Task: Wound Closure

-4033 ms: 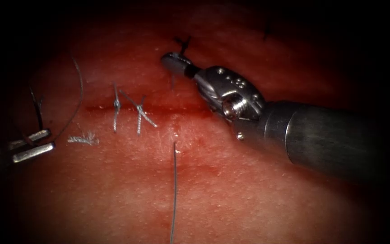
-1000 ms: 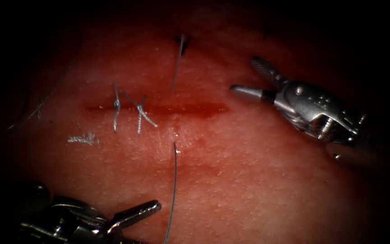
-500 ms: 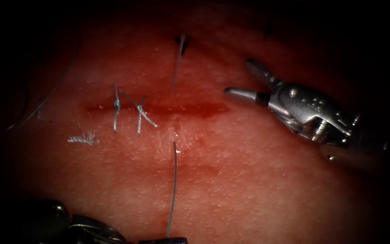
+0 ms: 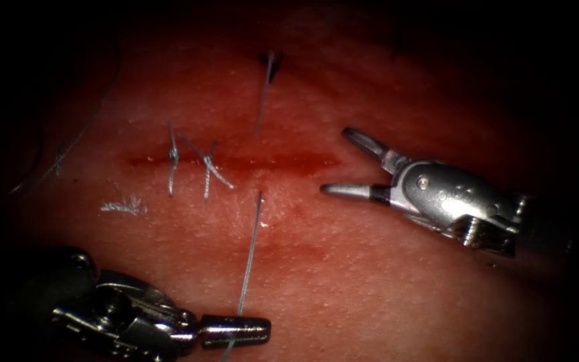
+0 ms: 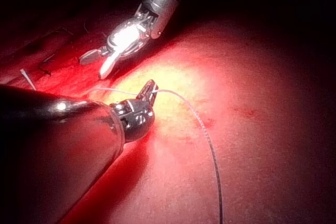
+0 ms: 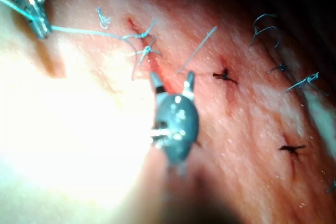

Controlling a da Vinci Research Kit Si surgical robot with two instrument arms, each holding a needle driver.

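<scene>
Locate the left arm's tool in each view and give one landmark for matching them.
Endoscope view: left arm's tool at bottom left, jaws shut on the thread.
Left wrist view: its jaws grip the thread.
Right wrist view: it holds the thread.
Shared landmark: the right arm's tool, jaws open, holding nothing.
</scene>
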